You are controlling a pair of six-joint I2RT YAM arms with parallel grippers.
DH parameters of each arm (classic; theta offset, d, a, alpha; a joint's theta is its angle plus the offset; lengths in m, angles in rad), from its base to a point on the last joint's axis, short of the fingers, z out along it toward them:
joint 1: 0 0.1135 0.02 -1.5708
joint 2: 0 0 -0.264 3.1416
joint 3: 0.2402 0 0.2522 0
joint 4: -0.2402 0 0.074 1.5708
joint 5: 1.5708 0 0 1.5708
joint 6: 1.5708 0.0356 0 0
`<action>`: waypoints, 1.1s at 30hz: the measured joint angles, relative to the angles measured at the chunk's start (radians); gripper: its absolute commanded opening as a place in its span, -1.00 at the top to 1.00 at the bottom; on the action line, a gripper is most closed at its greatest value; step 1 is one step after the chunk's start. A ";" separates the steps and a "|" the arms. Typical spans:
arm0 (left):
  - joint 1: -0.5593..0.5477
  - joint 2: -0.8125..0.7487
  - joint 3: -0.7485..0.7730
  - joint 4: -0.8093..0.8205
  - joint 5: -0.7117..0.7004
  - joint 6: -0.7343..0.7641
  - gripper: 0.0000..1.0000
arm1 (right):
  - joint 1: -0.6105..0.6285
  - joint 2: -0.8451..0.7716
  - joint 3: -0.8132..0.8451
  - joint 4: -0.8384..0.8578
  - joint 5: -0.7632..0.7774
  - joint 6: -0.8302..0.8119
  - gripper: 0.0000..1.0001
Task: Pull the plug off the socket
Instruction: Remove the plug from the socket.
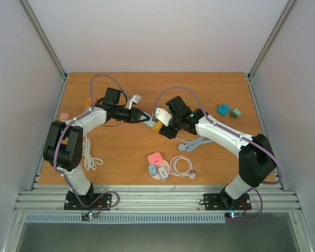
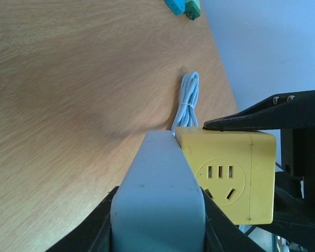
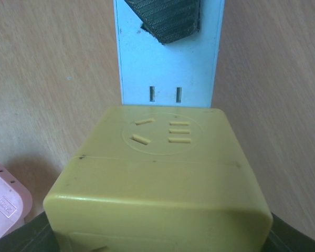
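1. Near mid-bench (image 1: 121,152), the L claw (image 1: 145,118) is squeezing shut on the pale blue plug (image 2: 157,194). The R claw (image 3: 157,233) is clamping the yellow socket cube (image 3: 157,173). Plug & cube are butting together, not yet parted.
2. Both are looking like rigid, light, smooth plastic. Probably needing a firm grip on flat sides & a straight pull w/o twisting.
3. L wrist view is showing a coiled white cable (image 2: 188,100) beyond the cube. R wrist view is showing the plug's two slots & a pink item (image 3: 2,202).

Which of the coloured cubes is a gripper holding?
The yellow cube, clamped in the right gripper; the blue cube and green cube lie free on the table.
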 measured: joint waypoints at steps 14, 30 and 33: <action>0.000 0.000 0.000 0.013 -0.012 0.009 0.99 | 0.013 -0.016 -0.031 0.042 0.058 0.000 0.98; 0.000 -0.001 0.000 -0.004 -0.003 0.010 0.99 | 0.003 -0.017 -0.031 0.026 -0.006 -0.001 0.98; 0.000 -0.001 0.000 -0.007 -0.003 0.010 0.99 | 0.001 -0.017 -0.031 0.026 -0.012 -0.001 0.98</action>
